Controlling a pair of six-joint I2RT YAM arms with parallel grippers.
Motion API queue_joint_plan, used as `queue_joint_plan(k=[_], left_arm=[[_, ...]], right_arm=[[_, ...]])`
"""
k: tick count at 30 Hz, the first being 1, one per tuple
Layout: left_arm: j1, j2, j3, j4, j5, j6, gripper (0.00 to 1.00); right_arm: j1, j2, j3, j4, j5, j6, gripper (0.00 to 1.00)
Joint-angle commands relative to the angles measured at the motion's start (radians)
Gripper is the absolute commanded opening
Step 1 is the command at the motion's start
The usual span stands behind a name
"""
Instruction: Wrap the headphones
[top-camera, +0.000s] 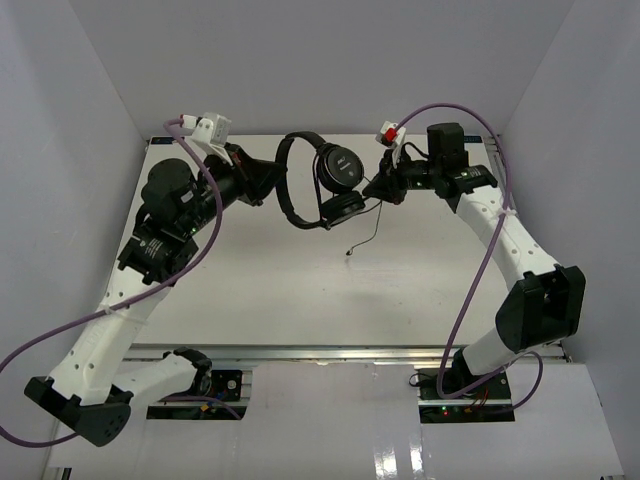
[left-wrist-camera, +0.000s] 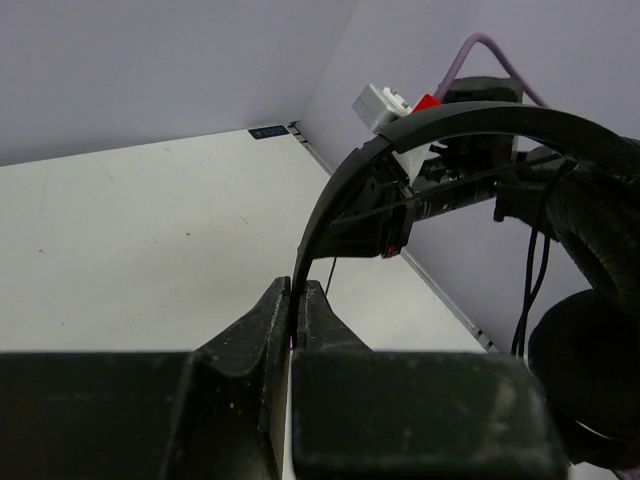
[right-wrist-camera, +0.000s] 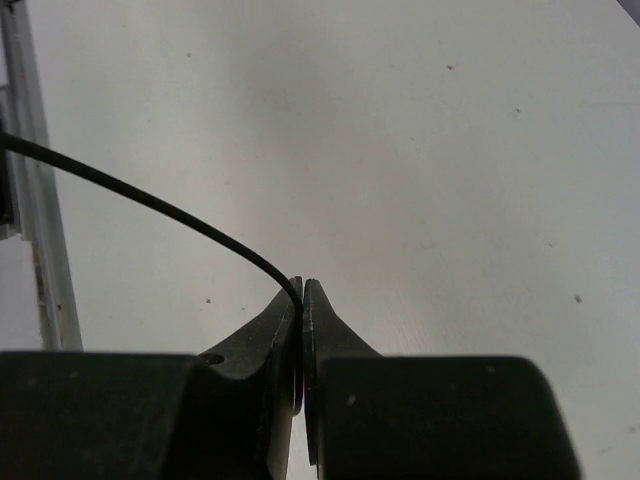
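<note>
The black headphones (top-camera: 322, 180) hang in the air above the white table's far middle, headband to the left, two earcups to the right. My left gripper (top-camera: 270, 178) is shut on the thin headband (left-wrist-camera: 330, 205); an earcup (left-wrist-camera: 590, 385) shows at the right of the left wrist view. My right gripper (top-camera: 377, 188) is shut on the thin black cord (right-wrist-camera: 150, 205), which runs off to the upper left in the right wrist view. The cord's loose end with its plug (top-camera: 350, 252) dangles down toward the table.
White walls close in the table (top-camera: 300, 290) at the left, back and right. Purple robot cables (top-camera: 470, 260) loop off both arms. A metal rail (top-camera: 330, 352) runs along the table's near edge by the arm bases.
</note>
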Motion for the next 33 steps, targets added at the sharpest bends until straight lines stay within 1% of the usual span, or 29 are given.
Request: queue_joint_plan(k=[1,5,10,14,18,22,25,27,29,33], left_arm=[[-0.002,0.041,0.056,0.051,-0.033,-0.121,0.00],[-0.002,0.069,0.046,0.130,-0.060,-0.196,0.00],[-0.002,0.130,0.080,0.181,-0.105,-0.296,0.00],[-0.002,0.172,0.119,0.205,-0.139,-0.339,0.00],[-0.002,0.216,0.155,0.215,-0.172,-0.361,0.00],[-0.002,0.240,0.212,0.201,-0.220,-0.359,0.00],[-0.002,0.246,0.243,0.194,-0.288,-0.344,0.00],[-0.002,0.256,0.257,0.178,-0.347,-0.306,0.00],[0.005,0.267,0.272,0.149,-0.394,-0.290,0.00],[0.030,0.270,0.251,0.135,-0.469,-0.281,0.00]], right_arm=[[-0.002,-0.002,-0.090,0.370,-0.238,0.305,0.08],[0.018,-0.015,-0.187,0.614,-0.308,0.512,0.08],[0.061,-0.019,-0.252,0.760,-0.357,0.643,0.08],[0.099,-0.020,-0.282,0.859,-0.366,0.724,0.08],[0.138,-0.005,-0.292,0.955,-0.366,0.809,0.13],[0.169,-0.010,-0.328,1.001,-0.365,0.844,0.20],[0.187,-0.027,-0.366,1.022,-0.364,0.852,0.21],[0.208,-0.058,-0.413,1.017,-0.365,0.838,0.21],[0.222,-0.083,-0.434,0.964,-0.365,0.798,0.19],[0.235,-0.154,-0.477,0.848,-0.369,0.722,0.19]])
